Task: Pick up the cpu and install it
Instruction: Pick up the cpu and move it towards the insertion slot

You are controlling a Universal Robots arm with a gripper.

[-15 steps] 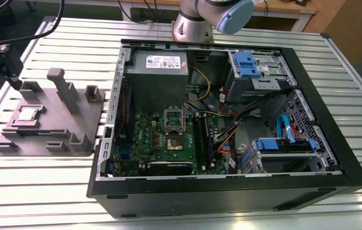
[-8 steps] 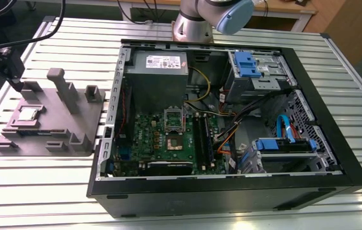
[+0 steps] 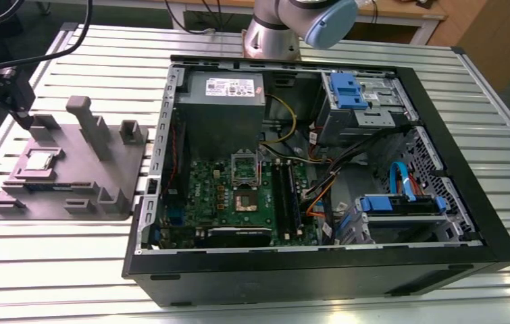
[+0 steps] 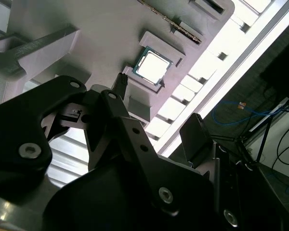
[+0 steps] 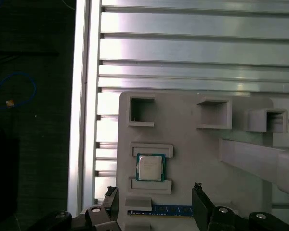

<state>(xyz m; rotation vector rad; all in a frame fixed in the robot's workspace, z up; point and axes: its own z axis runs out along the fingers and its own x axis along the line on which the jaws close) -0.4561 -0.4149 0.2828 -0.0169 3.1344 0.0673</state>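
One cpu [image 5: 150, 167] lay flat, metal top up, in its square seat on the grey tray [image 5: 183, 130], which sat by the worktop [image 5: 183, 48] edge at the exterior view's left. The print on the chip's lid was too faint to make out. The claw [image 5: 155, 188] hovered well above that seat with its two fingers [image 5: 201, 202] spread apart, the cpu ahead of the gap and untouched. One blue-labelled strip [image 5: 171, 210] stood in a slot beside the chip. In the middle of the worktop, one open computer case [image 3: 327, 270] held a grey power supply box [image 3: 223, 111] bearing one white label [image 3: 227, 86], its text unreadable, and two blue caddies [image 3: 349, 91].
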